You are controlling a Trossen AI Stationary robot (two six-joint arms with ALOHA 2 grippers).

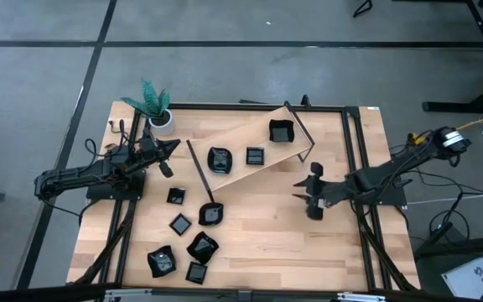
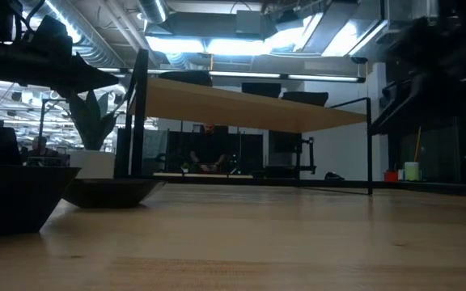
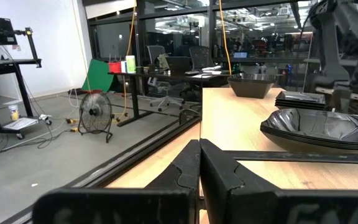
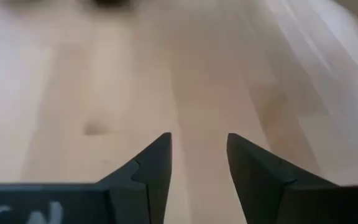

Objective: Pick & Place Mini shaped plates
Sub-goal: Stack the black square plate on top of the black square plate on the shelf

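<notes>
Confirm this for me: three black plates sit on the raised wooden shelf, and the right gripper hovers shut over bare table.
Not quite. The right gripper is open, not shut: the right wrist view shows a clear gap between its fingers above bare table. The three black plates on the raised wooden shelf are correct.

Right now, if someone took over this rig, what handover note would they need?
Left gripper: shut, empty, raised near the potted plant at the table's back left.
Right gripper: open, empty, low over bare wood on the table's right half.
Plates: three mini shaped plates sit on the raised wooden shelf: a square one, a small flat one, a rounded one. Six more lie on the table front left, from the one by the shelf leg down to the pair at the front edge.
Done: apparently three shelved. Left: the six on the table, if the shelf is the goal.
</notes>
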